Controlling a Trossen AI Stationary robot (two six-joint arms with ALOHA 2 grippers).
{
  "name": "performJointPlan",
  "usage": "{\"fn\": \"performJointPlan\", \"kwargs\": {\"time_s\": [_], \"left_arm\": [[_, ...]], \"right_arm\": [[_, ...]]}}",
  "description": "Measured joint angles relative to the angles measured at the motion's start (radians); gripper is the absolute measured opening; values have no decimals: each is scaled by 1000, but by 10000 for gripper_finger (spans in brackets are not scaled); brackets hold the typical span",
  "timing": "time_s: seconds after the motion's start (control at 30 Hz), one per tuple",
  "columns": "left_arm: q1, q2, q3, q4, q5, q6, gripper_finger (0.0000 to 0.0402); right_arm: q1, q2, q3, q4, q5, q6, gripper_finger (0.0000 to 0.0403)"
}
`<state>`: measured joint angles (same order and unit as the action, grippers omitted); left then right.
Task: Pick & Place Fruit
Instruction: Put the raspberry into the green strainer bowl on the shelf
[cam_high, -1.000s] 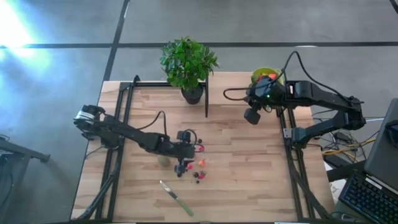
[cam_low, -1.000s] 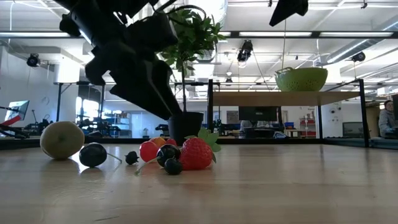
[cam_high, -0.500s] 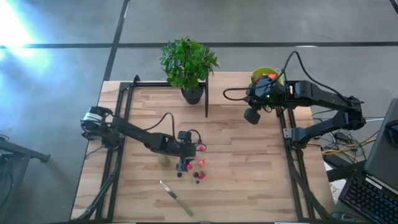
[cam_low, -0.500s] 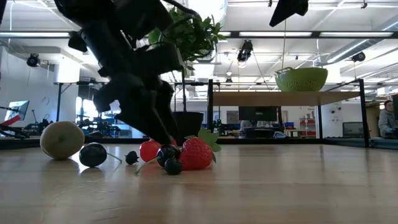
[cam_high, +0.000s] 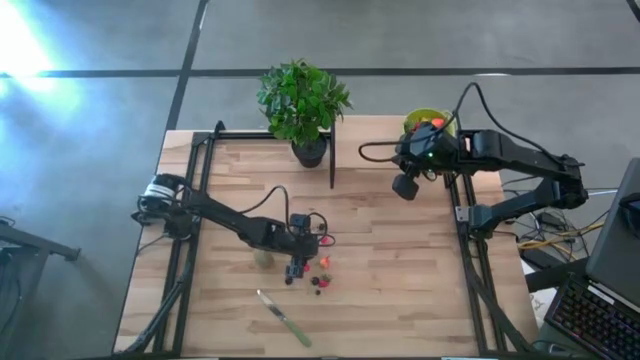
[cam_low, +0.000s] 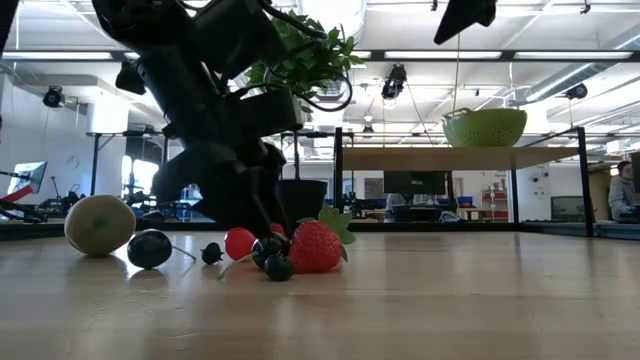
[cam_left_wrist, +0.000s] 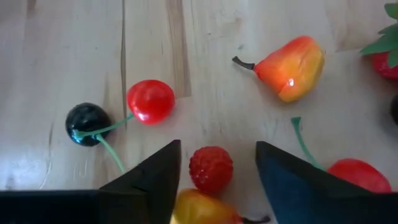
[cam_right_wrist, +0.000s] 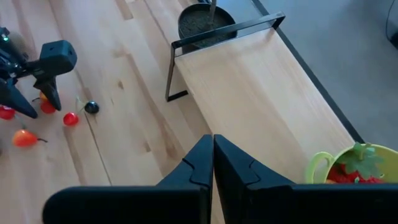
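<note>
Over the fruit cluster (cam_high: 312, 272) mid-table, the left gripper (cam_left_wrist: 216, 163) hovers.
Jaws apart around a red raspberry (cam_left_wrist: 210, 169); closing comes next. Right gripper (cam_right_wrist: 212, 163), jaws together, waits by the bowl (cam_high: 424, 121).

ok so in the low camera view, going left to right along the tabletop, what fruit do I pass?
Dull-green round fruit → large dark berry → small dark berry → red cherry → strawberry. The dark berries bunched just in front of the strawberry overlap, so I've left them out.
</note>
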<state>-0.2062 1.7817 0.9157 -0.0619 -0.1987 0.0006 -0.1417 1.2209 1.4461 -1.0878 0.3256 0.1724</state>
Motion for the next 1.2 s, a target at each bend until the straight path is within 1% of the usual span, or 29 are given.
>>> {"fn": "performJointPlan", "kwargs": {"time_s": [0.23,0.37,0.5,0.6,0.7,0.8,0.87,0.93,1.07,1.13,1.2], "left_arm": [[0,-2,3,-7,-1,-2,129],[0,-2,3,-8,-5,-2,93],[1,-2,7,-10,-10,-2,89],[2,-5,19,-13,-12,-5,105],[2,-26,34,-8,-13,-9,111],[2,-43,58,-8,-16,-13,99],[2,-49,77,7,-16,-16,87],[2,-55,94,48,-9,-18,86],[2,-64,105,157,25,-17,91],[2,-65,105,226,28,-8,99],[4,-66,105,294,53,1,101]], "right_arm": [[0,0,-24,0,0,0,8],[0,0,-50,0,0,-20,8],[0,0,-69,2,0,-30,8],[9,0,-73,3,0,-54,8],[51,0,-82,24,0,-87,8],[128,0,-106,83,14,-141,8],[197,0,-133,129,64,-185,8],[272,0,-165,164,160,-229,8],[445,0,-252,249,404,-299,8],[531,0,-299,287,540,-313,8],[614,0,-348,336,657,-330,8]]}}
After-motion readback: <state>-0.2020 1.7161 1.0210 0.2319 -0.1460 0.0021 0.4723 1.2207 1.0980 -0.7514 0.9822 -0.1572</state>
